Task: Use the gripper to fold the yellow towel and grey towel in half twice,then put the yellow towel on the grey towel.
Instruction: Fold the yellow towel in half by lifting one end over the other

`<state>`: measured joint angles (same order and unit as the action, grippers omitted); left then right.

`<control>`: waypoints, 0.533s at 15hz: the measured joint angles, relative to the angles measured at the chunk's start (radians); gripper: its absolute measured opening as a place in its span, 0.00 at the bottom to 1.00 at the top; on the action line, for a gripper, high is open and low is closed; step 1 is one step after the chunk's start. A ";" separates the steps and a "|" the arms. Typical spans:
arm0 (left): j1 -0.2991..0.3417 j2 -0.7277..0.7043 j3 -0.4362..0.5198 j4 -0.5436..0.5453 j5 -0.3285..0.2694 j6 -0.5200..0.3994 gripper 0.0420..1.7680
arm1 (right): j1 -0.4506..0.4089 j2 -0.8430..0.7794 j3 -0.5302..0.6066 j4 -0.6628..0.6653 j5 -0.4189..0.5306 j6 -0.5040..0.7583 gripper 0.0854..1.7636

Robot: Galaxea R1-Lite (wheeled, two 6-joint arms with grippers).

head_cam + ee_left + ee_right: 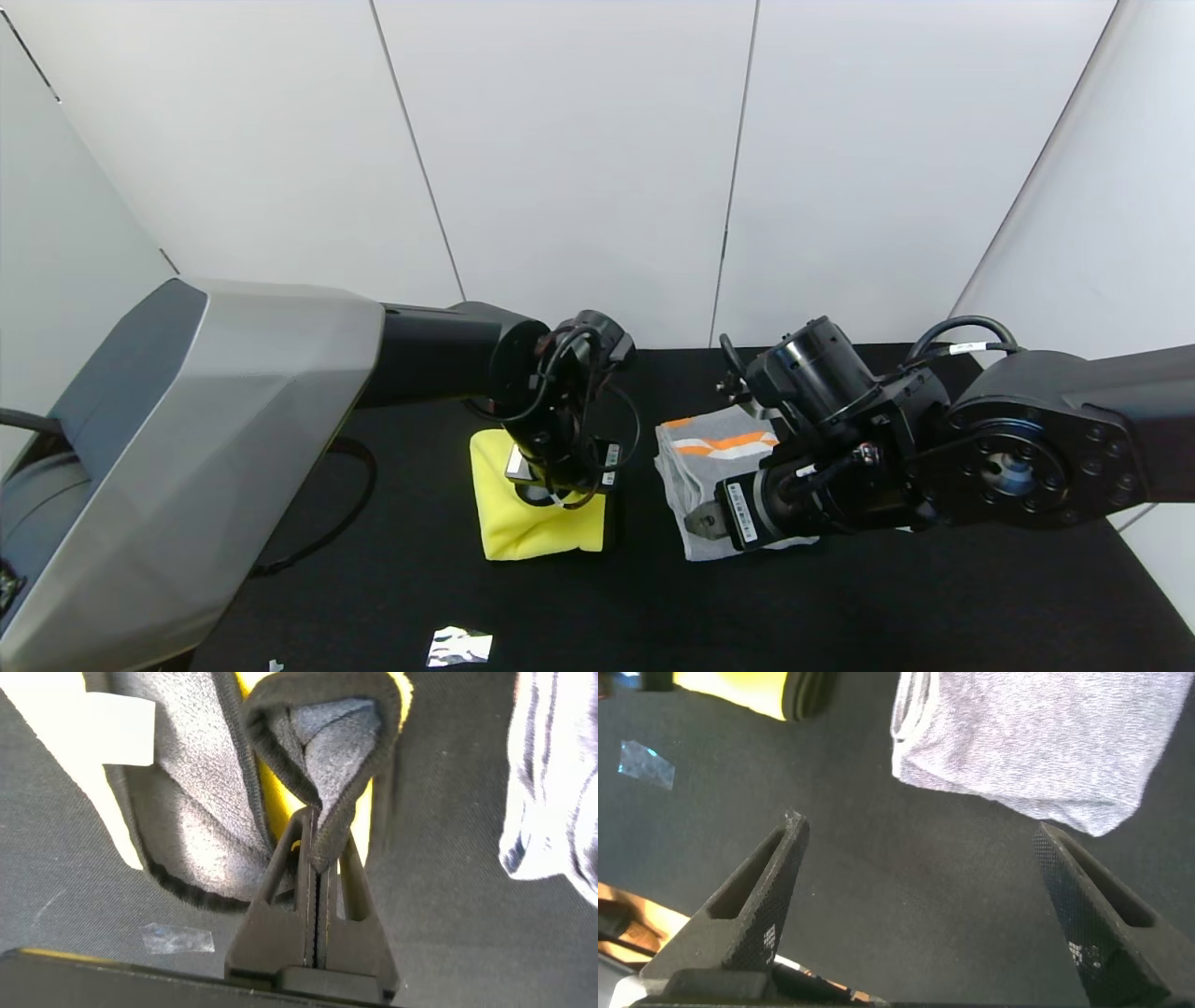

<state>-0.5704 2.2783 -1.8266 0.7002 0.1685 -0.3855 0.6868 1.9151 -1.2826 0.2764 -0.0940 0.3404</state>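
Yellow towel (322, 775) edge — pinched in left end effector (318, 859).

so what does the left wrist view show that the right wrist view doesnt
Only the left wrist view shows the left gripper shut on a black-trimmed fold of the yellow towel, and the towel's white tag. Only the right wrist view shows the right gripper open and empty above the black table, just short of the folded grey towel. Both views catch some of each towel and the table.
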 joint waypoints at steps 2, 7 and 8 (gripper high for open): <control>-0.004 0.012 -0.002 0.001 0.001 -0.001 0.04 | 0.001 0.000 0.000 0.000 0.011 -0.001 0.97; -0.019 0.040 -0.004 -0.001 0.044 -0.023 0.34 | 0.002 -0.001 -0.001 0.000 0.015 -0.001 0.97; -0.019 0.040 -0.005 0.002 0.038 -0.022 0.42 | 0.002 -0.001 0.000 0.000 0.015 -0.001 0.97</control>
<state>-0.5894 2.3183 -1.8315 0.7026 0.2068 -0.4074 0.6889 1.9136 -1.2830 0.2760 -0.0787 0.3391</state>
